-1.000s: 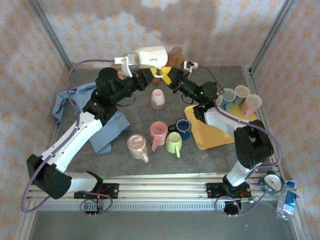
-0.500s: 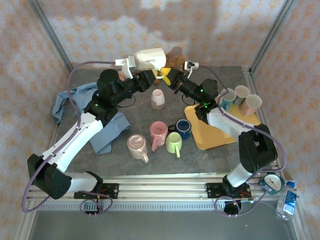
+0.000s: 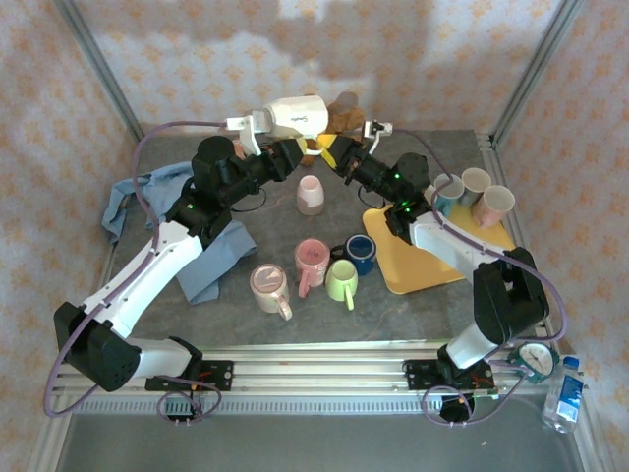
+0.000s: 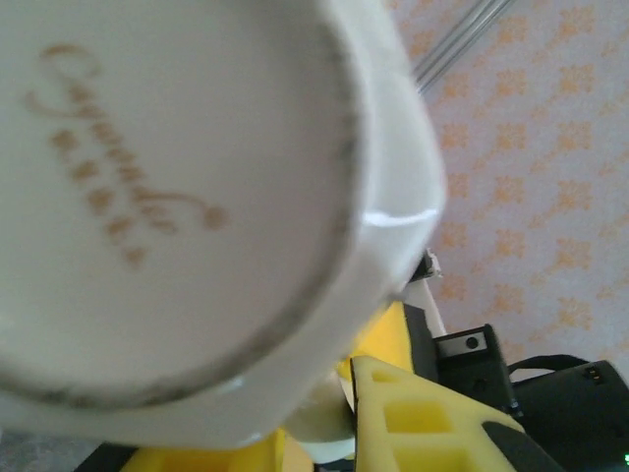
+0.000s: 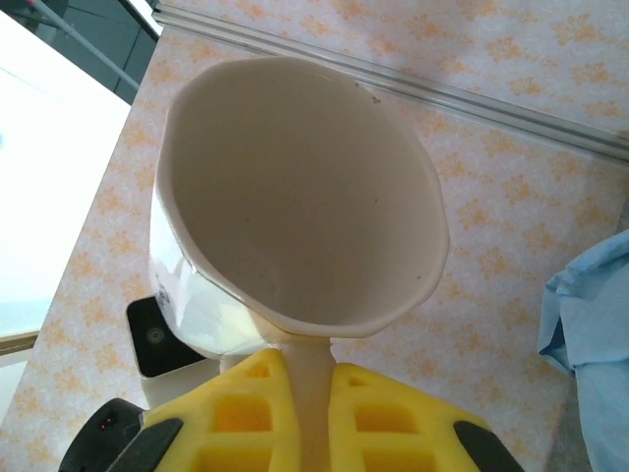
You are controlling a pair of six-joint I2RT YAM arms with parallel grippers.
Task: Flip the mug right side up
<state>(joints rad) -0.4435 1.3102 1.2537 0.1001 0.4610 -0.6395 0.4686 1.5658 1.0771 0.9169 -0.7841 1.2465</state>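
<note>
mug (image 3: 295, 113): 9 | tray (image 3: 423, 270): 1 | cloth (image 3: 211, 264): 1 | bottle (image 3: 565, 395): 1

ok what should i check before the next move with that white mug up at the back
1. Right jaws shut on the white mug's handle: ok.
2. Left jaws gripping the mug: cannot tell, it sits too close to the left wrist camera.
3. Mug right side up: not ok, it lies on its side in the top view.
4. Mug empty: ok, the right wrist view looks into a bare inside.
5. Bare spot on the table to set it down: ok.
</note>
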